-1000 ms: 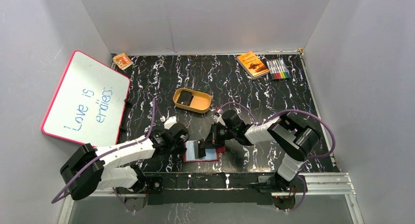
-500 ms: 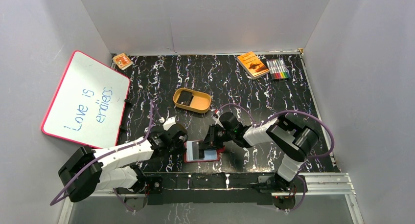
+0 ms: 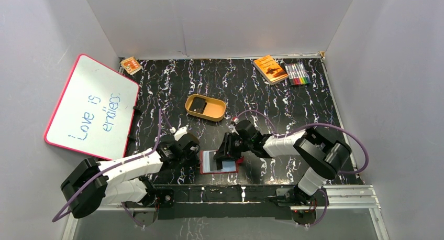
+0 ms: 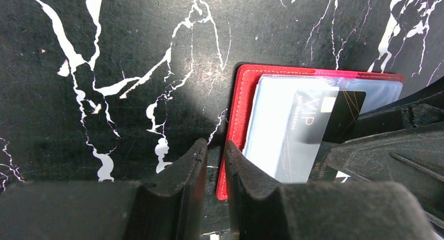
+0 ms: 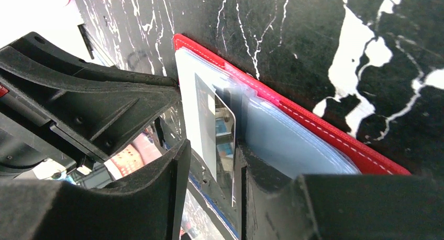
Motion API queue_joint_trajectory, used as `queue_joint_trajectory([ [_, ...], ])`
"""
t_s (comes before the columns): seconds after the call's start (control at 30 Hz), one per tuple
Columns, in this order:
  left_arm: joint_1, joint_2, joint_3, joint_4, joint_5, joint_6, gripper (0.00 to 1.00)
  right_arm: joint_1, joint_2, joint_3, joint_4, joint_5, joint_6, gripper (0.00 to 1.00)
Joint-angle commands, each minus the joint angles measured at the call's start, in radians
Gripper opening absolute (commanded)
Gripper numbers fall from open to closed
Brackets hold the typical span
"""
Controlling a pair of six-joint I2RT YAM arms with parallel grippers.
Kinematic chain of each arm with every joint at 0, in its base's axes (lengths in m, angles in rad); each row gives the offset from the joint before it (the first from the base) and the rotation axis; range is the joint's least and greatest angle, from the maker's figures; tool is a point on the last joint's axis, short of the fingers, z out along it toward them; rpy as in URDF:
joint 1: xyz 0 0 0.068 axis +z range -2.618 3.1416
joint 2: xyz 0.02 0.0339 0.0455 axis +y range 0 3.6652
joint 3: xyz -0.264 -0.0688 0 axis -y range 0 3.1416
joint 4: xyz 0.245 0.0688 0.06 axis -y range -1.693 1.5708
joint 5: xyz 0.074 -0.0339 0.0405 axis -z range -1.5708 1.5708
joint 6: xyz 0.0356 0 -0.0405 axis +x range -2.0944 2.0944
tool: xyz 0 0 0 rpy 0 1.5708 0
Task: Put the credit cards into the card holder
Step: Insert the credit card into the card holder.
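Far left, propped against the side wall: a pink-framed whiteboard (image 3: 91, 106) with blue handwriting, its lower edge on the black, white-veined marble desk (image 3: 293, 98). Beyond it in the back-left corner, a small orange box (image 3: 130, 65), well apart from everything else. Near the front edge, the left gripper (image 4: 215, 155), low on the desk at the left border of the small red folding wallet (image 3: 212, 165). Jaws almost together with only a slim gap, the red edge running right at that gap and under one finger; pinched or merely pressed, cannot tell. Farther back, just left of the wallet's line in the overhead view, a tan oval metal dish (image 3: 207, 108) with a black card (image 3: 198, 106) lying inside, clear of both arms. Wallet itself open and flat near the front middle, grey-blue clear pockets facing up. Partly inside one clear pocket, a thin black rectangular card (image 4: 317, 127) lettered "VIP", about half bare outside the plastic. Straddling that card from the right, the right gripper (image 5: 212, 161): jaws parted, released, the card standing between them with visible space on one side. From above, its fingers hiding much of the wallet's right half. Back right, an orange booklet (image 3: 270, 68), and just beside it a row of coloured markers (image 3: 297, 73), well apart from the wallet.
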Motion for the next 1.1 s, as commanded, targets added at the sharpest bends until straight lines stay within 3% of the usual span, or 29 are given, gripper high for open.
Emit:
queue_joint_trajectory([
  [0.0,-0.002,-0.009,-0.033,-0.071,0.018,-0.008,0.18,0.004,-0.049,0.002,-0.074,0.048,-0.027,0.44],
  [0.27,-0.002,-0.009,-0.042,-0.004,0.061,0.015,0.16,0.015,-0.032,0.033,-0.078,0.028,-0.032,0.44],
  [0.63,-0.004,0.017,-0.046,0.114,0.145,0.078,0.01,0.050,0.024,0.126,-0.150,0.050,-0.041,0.43],
  [0.93,-0.003,-0.004,-0.056,0.116,0.143,0.082,0.00,0.088,0.067,0.210,-0.239,0.067,-0.092,0.44],
  [1.07,-0.004,-0.037,-0.059,0.079,0.102,0.070,0.01,0.089,0.036,0.248,-0.353,0.127,-0.147,0.47],
])
